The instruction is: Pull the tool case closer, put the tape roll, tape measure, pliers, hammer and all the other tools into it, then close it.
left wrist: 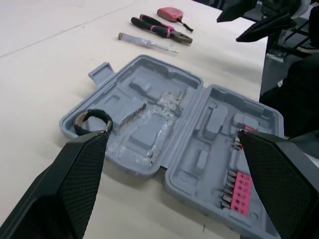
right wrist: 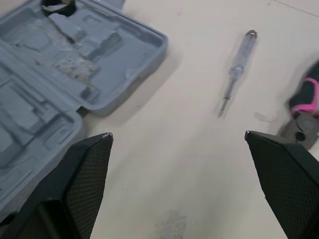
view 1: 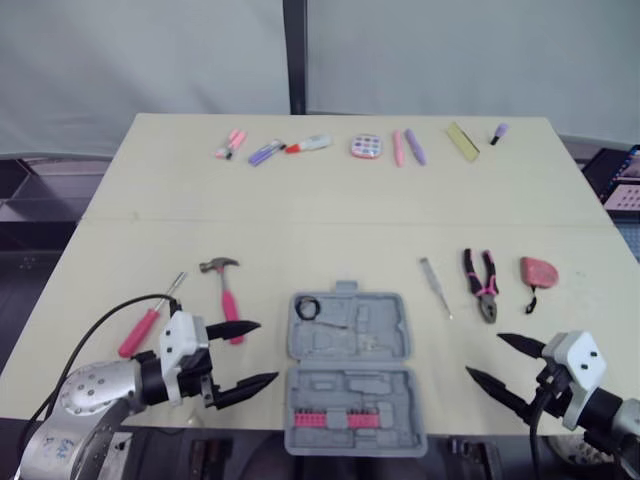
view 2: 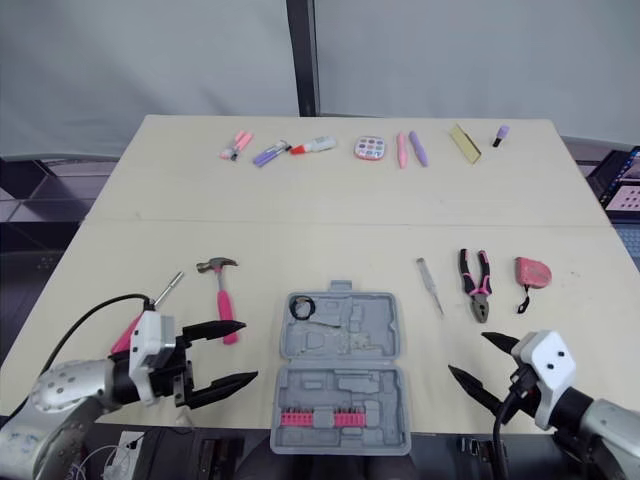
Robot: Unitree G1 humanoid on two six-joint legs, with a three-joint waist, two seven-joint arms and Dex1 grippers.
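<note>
Left gripper point(view 1: 266, 351) is spread wide with nothing held, moving well above the near left part of the table point(view 1: 300, 220), fingers aimed at the case point(view 1: 350, 392). The tip of its far finger is seen right by the butt of the hammer point(view 1: 226, 290); they don't touch. The hammer is laid with its head away from the robot, pink handle toward it. A bit further left, a pink screwdriver point(view 1: 150, 318) is laid at a slant, with its shaft pointing away.

Right gripper point(view 1: 483, 355) is also opened wide and empty, held near the table's front edge, right of the case, fingers pointed back toward it.

The case is found between the two grippers, opened flat at the front edge of the table, hinge running left to right. The tape roll point(view 1: 307, 308) is already tucked into the far left corner of the far half. A pink bit strip point(view 1: 338, 419) is seated along the front of the near half. The other moulded slots are seen bare.

Beyond the right gripper, three tools are lined up on the table: a clear screwdriver point(view 1: 435, 287) nearest the case, then the pliers point(view 1: 481, 284), then the tape measure point(view 1: 538, 271) furthest right. All three are well apart from the case.

Along the far edge, a row of small pink and purple items point(view 1: 398, 147) is laid out.
</note>
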